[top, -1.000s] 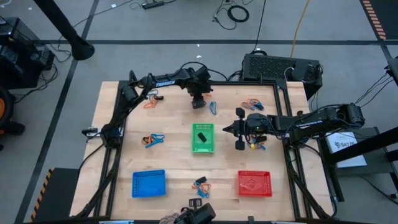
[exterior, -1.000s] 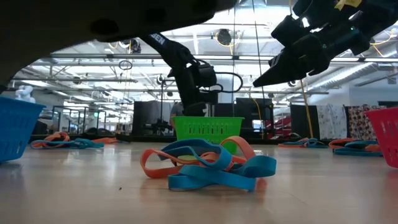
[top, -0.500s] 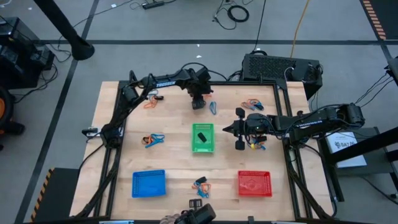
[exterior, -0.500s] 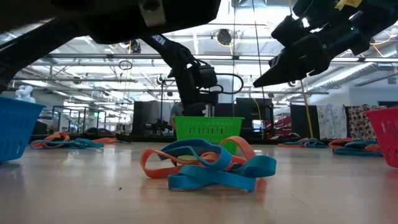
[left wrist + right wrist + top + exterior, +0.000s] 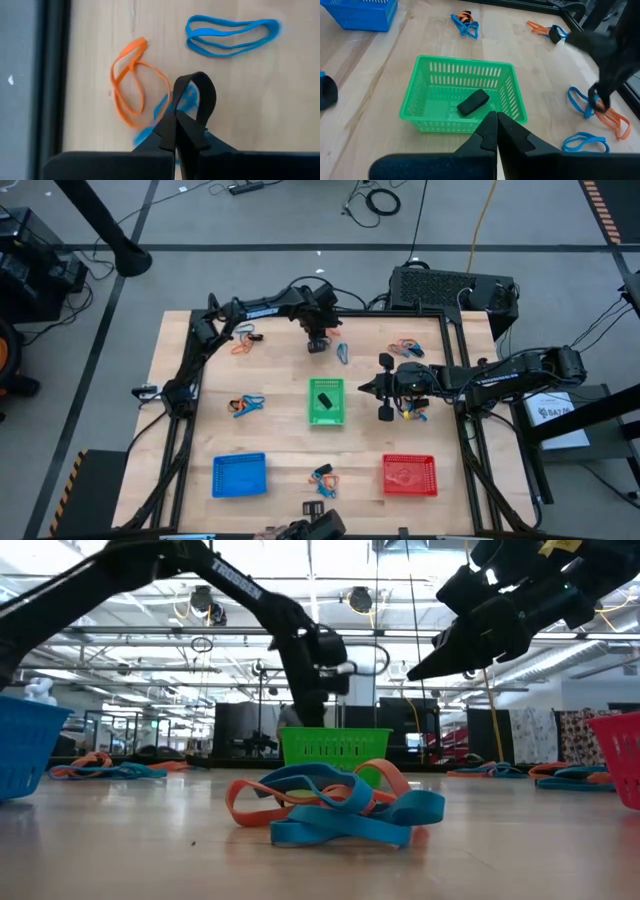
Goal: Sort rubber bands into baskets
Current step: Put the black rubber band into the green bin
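Here the left gripper [image 5: 176, 122] has its jaws clenched on a black band [image 5: 200, 95] at the worktop's far edge — presumably bound for the green basket [image 5: 326, 402]. The right gripper [image 5: 496, 125] waits beside that basket, jaws clenched empty.

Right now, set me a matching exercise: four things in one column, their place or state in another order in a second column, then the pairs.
Things:
1. left gripper
2. right gripper
3. green basket
4. red basket

Places or states:
A. near edge of the table, on the right arm's side
B. shut on a black rubber band
C. middle of the table, one black rubber band inside
D. shut, holding nothing, beside the green basket

Pairs: 1-B, 2-D, 3-C, 4-A
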Motion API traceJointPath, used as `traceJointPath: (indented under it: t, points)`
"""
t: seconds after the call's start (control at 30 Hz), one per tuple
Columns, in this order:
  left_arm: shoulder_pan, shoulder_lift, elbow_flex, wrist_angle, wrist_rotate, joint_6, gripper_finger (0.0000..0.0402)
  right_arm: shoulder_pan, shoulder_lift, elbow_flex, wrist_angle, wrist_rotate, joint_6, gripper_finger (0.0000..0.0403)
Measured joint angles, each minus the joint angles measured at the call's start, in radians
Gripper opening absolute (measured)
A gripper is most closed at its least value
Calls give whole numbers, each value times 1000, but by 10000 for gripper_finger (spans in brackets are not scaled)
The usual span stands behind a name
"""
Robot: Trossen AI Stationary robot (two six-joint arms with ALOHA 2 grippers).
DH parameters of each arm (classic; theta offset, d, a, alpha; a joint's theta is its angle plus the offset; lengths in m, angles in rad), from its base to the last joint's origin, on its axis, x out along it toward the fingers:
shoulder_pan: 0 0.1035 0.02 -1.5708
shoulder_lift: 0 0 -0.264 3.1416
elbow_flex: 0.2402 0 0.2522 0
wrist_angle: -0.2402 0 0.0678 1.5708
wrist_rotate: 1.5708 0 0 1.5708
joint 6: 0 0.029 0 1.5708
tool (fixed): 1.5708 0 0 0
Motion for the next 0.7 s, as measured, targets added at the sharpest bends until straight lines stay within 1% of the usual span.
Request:
traceJointPath:
  t: [0.1,0.2,0.3,0.4,0.47,0.5,0.6,0.63,0.7]
  points:
    - [-7,-53,0,-74,23,-42,2,0,0,0,1,0,-1,0]
    - [-32,-101,0,-134,77,-52,1,-2,0,0,1,0,-1,0]
    - [-72,-138,1,-148,93,-78,1,-4,0,0,1,0,2,0]
    - [-124,-164,-7,-186,173,-95,1,-4,0,0,0,0,18,0]
    - [-173,-190,-42,-185,235,-99,1,-4,0,0,0,0,34,0]
    - [-203,-199,-62,-189,248,-102,1,-4,0,0,-1,0,40,0]
    - [-295,-222,-122,-175,247,-113,1,-4,0,0,-14,-1,57,0]
    - [-325,-229,-144,-152,246,-129,0,-4,0,0,-22,-2,59,0]
    - [-389,-241,-191,-55,234,-157,0,-3,0,0,-36,-3,64,0]
